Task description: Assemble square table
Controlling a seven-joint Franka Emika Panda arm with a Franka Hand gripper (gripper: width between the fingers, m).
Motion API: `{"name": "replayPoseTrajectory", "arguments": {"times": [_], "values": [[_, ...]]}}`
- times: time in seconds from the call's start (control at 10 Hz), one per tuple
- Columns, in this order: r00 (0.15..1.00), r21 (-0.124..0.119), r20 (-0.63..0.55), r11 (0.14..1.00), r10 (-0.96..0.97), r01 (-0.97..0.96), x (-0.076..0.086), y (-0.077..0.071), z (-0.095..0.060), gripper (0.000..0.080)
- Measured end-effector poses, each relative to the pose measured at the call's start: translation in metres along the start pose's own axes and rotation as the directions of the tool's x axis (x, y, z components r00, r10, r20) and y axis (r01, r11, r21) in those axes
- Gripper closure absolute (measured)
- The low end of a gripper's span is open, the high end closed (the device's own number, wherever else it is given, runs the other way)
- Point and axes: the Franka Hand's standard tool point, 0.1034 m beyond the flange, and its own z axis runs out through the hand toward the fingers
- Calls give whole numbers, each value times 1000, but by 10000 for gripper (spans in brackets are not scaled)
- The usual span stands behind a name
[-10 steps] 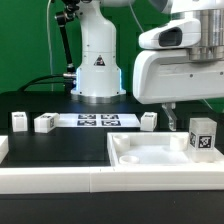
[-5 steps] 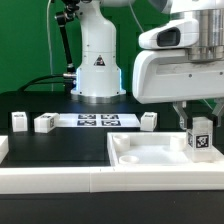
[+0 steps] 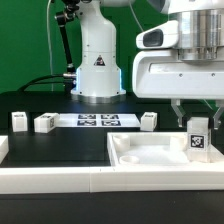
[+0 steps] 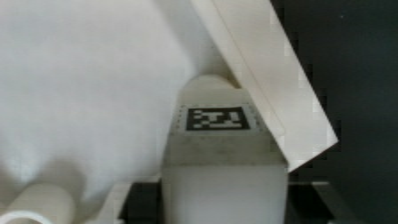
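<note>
**Leg still upright in the tabletop corner, at the same height as a second ago.**
Nearest me is the tabletop (image 3: 150, 152). Over its corner on the exterior view's right, the claw (image 3: 197, 122) pinches one leg (image 3: 197, 142), upright as before. I judge more screwing comes next. Beyond the tabletop, the spare legs (image 3: 44, 123) lie unmoved.

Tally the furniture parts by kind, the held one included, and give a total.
Legs: 4 (3 loose legs, 1 held leg in the gripper)
Tabletop: 1
Total: 5
</note>
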Motion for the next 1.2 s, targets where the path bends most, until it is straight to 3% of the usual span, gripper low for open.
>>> {"name": "replayPoseTrajectory", "arguments": {"times": [0.2, 0.6, 0.8, 1.2], "values": [[978, 6, 7, 978, 206, -206, -1, -1, 0, 509], [825, 5, 16, 825, 565, -565, -4, -3, 1, 509], [758, 4, 17, 758, 652, -652, -3, -3, 1, 509], [754, 3, 18, 754, 657, -657, -4, -4, 1, 505]]}}
